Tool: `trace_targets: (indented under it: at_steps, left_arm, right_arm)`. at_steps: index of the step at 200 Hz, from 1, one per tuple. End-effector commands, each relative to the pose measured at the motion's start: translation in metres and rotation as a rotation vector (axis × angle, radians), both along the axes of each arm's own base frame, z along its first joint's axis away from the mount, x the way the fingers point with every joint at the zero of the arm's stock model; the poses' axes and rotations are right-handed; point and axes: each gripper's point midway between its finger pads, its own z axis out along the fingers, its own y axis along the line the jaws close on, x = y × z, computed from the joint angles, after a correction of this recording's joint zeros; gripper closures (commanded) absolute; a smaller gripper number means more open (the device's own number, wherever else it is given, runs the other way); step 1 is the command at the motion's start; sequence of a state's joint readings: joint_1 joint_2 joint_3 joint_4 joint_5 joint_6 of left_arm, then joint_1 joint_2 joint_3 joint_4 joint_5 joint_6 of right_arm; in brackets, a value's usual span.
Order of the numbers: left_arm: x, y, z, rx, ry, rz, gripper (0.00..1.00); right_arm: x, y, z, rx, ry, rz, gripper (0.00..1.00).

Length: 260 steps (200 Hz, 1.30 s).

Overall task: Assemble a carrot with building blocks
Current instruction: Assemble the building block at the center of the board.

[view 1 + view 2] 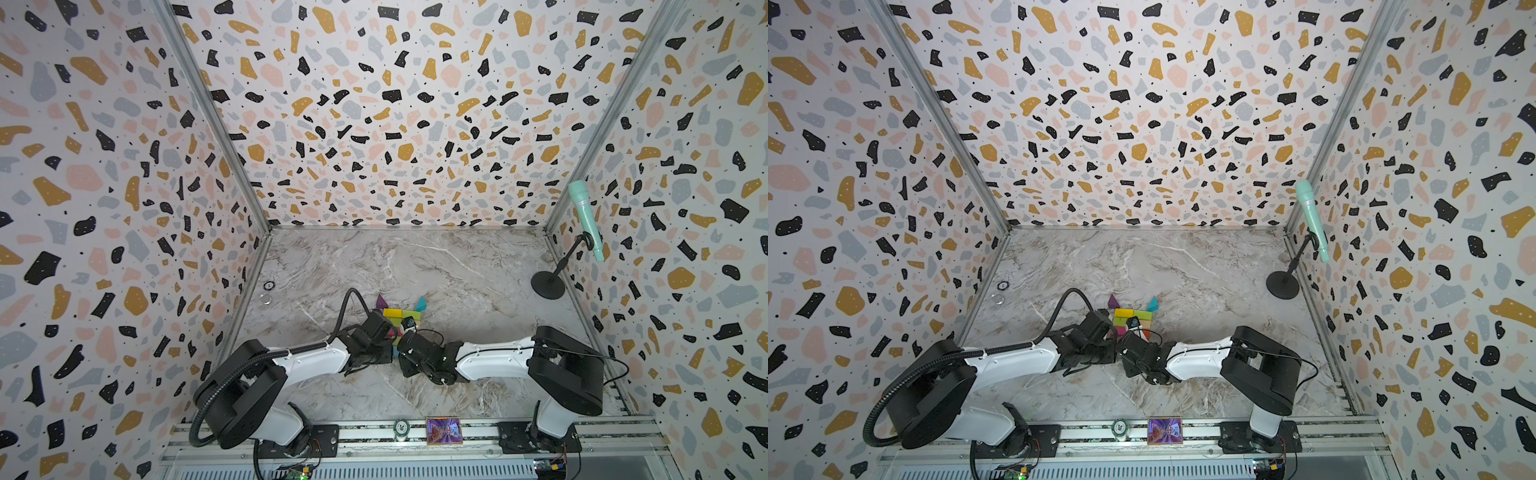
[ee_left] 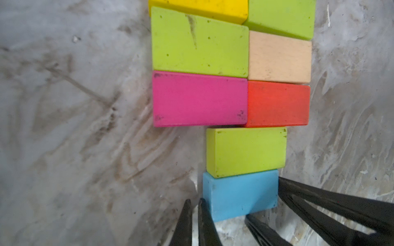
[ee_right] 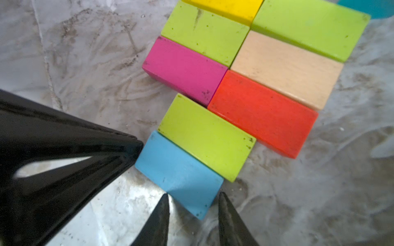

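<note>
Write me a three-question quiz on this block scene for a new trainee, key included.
1. True or false: the blue brick lies at the narrow end of the carrot, against a single lime green brick.
2. Which brick meets the red brick end to end? A the yellow brick, B the magenta brick, C the blue brick.
3. Fill in: the ___ hand has its fingers shut together at the blue brick's short end.
Key: 1 true; 2 B; 3 left, meaning the left hand.
</note>
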<state>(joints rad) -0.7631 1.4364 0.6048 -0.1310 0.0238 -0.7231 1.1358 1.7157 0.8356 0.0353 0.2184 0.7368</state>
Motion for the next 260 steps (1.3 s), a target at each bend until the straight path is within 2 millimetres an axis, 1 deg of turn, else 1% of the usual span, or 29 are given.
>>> trace_targets:
  at_steps: [1, 78, 126, 147, 160, 179, 225, 239, 260]
  left_arm:
    - [0.008, -0.007, 0.012, -0.032, -0.037, 0.011, 0.89]
    - [0.008, -0.009, 0.008, -0.029, -0.027, 0.002, 0.9]
    - [0.009, -0.01, 0.009, -0.035, -0.032, 0.004, 0.9]
    - [0.01, -0.01, 0.01, -0.04, -0.036, 0.009, 0.9]
    - [0.011, -0.008, 0.011, -0.038, -0.043, 0.019, 0.9]
    - [0.013, -0.005, 0.018, -0.037, -0.065, 0.036, 0.9]
    - [0.019, 0.005, 0.035, -0.029, -0.117, 0.084, 0.9]
    - [0.022, 0.009, 0.043, -0.031, -0.14, 0.104, 0.9]
    - [0.031, 0.026, 0.063, -0.018, -0.198, 0.166, 0.88]
  right_arm:
    - [-0.008, -0.021, -0.015, -0.078, 0.042, -0.013, 0.61]
    - [-0.008, -0.023, -0.014, -0.083, 0.044, -0.021, 0.61]
    - [-0.007, -0.023, -0.012, -0.078, 0.042, -0.026, 0.61]
    - [-0.006, -0.025, -0.01, -0.079, 0.038, -0.036, 0.58]
    - [-0.006, -0.025, -0.008, -0.074, 0.037, -0.04, 0.55]
    - [-0.006, -0.024, 0.0, -0.055, 0.028, -0.042, 0.5]
    - [-0.004, -0.023, 0.03, 0.008, -0.012, -0.039, 0.47]
    - [-0.004, -0.025, 0.042, 0.036, -0.03, -0.041, 0.47]
    - [0.0, -0.032, 0.067, 0.066, -0.076, -0.051, 0.46]
